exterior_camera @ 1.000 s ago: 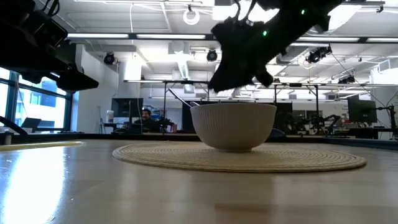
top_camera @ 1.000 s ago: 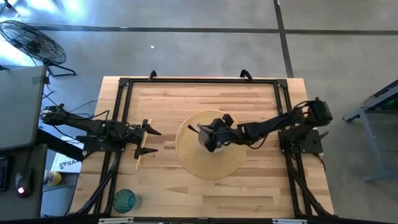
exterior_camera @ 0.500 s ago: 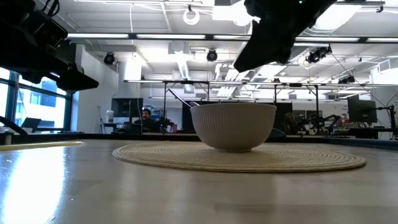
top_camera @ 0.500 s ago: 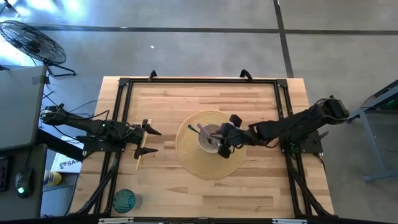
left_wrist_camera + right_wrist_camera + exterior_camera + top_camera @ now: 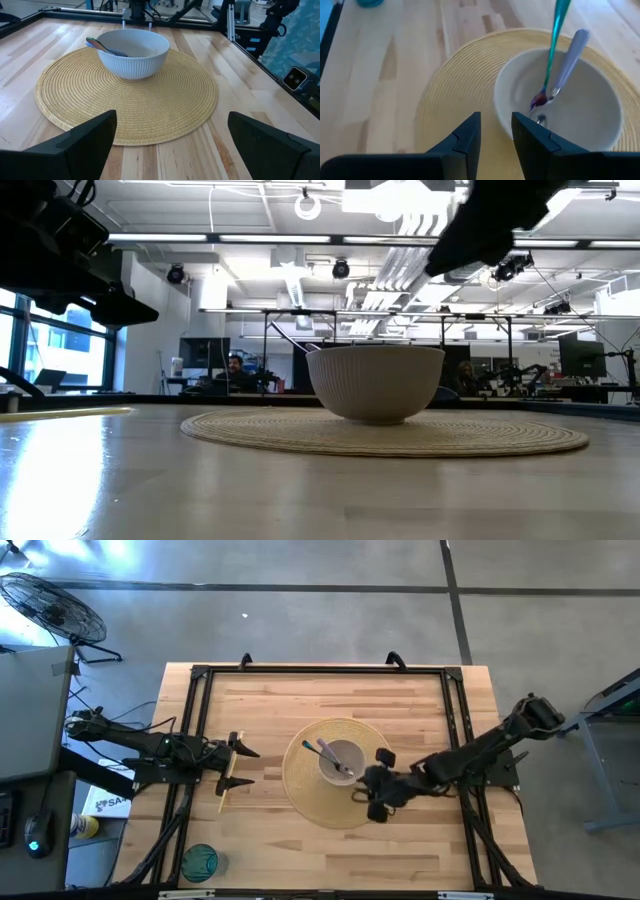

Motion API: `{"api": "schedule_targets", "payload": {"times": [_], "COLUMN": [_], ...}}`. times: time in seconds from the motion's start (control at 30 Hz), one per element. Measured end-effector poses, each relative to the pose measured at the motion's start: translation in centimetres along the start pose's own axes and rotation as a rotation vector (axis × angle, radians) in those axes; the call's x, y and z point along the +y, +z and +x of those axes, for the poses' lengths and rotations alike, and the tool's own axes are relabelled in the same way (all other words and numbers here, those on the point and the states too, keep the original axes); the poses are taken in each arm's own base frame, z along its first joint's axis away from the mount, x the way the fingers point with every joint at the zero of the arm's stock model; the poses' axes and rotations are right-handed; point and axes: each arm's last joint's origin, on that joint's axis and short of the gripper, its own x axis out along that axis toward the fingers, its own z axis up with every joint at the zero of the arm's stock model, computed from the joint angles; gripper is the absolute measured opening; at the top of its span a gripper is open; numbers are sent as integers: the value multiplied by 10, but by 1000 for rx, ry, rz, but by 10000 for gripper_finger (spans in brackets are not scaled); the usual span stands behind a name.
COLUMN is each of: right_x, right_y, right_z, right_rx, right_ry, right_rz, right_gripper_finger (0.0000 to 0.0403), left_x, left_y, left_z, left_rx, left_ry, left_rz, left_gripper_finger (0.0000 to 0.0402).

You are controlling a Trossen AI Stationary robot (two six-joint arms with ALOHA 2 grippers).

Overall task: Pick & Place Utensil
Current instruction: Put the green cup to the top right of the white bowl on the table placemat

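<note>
A white ribbed bowl (image 5: 340, 762) stands on a round woven mat (image 5: 305, 795) in the middle of the table. Two utensils lean inside it, a teal-handled one (image 5: 555, 35) and a pale-handled one (image 5: 570, 55), their heads at the bowl's bottom and their handles over the rim (image 5: 102, 46). My right gripper (image 5: 366, 796) hangs above the mat's near right part, beside the bowl, its fingers (image 5: 470, 132) a little apart with nothing between them. My left gripper (image 5: 245, 765) waits open at the table's left, pointing at the bowl.
A teal round object (image 5: 199, 862) sits at the near left corner. A pale strip (image 5: 225, 795) lies by my left gripper. A black frame (image 5: 320, 670) runs along the table's far, left and right sides. Bare wood shows in front of the mat.
My right gripper has drawn away from above the bowl toward the table's right and near edge, rising a little and rolling as it went. The utensils stay in the bowl, which has kept its place on the mat.
</note>
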Motion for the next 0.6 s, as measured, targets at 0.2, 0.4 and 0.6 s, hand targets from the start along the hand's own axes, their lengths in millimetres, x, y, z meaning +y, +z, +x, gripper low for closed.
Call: {"api": "schedule_targets", "payload": {"times": [0.2, 0.4, 0.6], "right_x": [21, 33, 42], "right_y": [-18, -29, -31], "right_z": [-11, -19, -23], "right_rx": [18, 17, -10], "right_ry": [46, 88, 129], "right_rz": [-70, -112, -117], "right_gripper_finger": [103, 103, 103], "left_x": [0, -1, -1], "left_y": [0, 8, 6], "left_z": [0, 0, 0], "left_rx": [0, -85, -69], "left_ry": [0, -13, -11], "left_rz": [-1, -66, -67], "left_gripper_finger": [378, 378, 378]}}
